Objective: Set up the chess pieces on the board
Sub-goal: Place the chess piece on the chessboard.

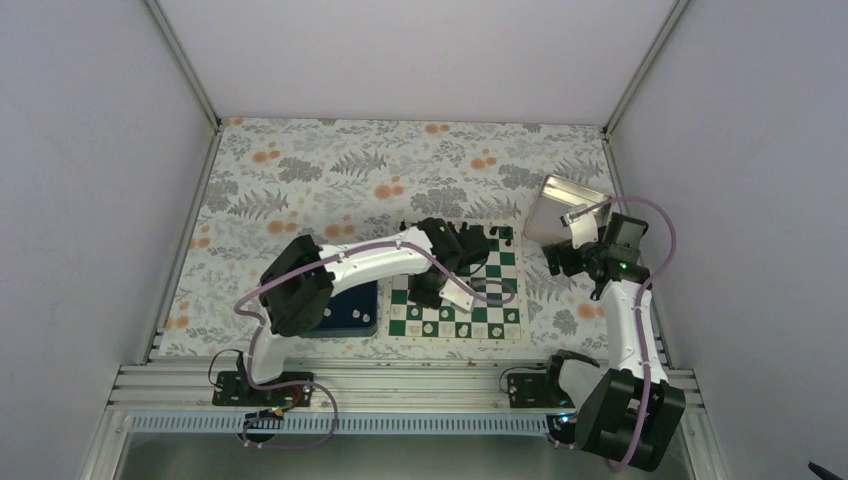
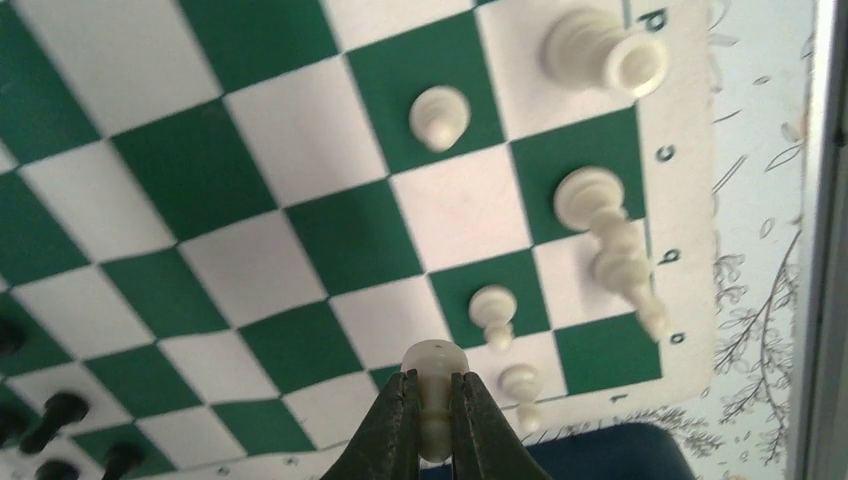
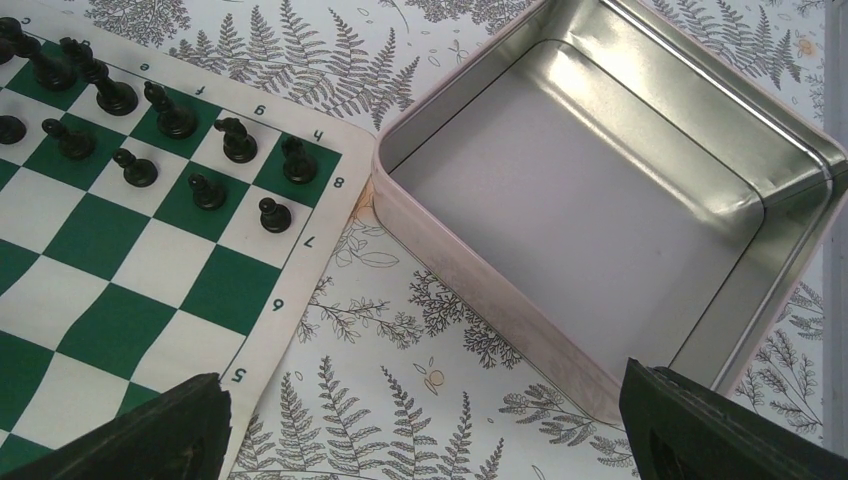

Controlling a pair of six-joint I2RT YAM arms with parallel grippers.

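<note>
The green and white board [image 1: 500,300] lies in the middle of the table. In the left wrist view my left gripper [image 2: 434,400] is shut on a white pawn [image 2: 433,362], held above the board [image 2: 300,250] near its corner. Several white pieces stand there: two pawns [image 2: 494,310] close by, another pawn [image 2: 439,115], and taller pieces [image 2: 603,52] on the edge row. My left gripper [image 1: 432,290] hovers over the board's left side in the top view. My right gripper [image 3: 430,440] is open and empty above the cloth beside the board's right edge [image 3: 300,300].
An empty metal tin [image 3: 700,170] lies right of the board, seen too in the top view [image 1: 560,205]. Black pieces [image 3: 175,120] stand in two rows at the far end. A dark navy tray [image 1: 350,310] sits left of the board.
</note>
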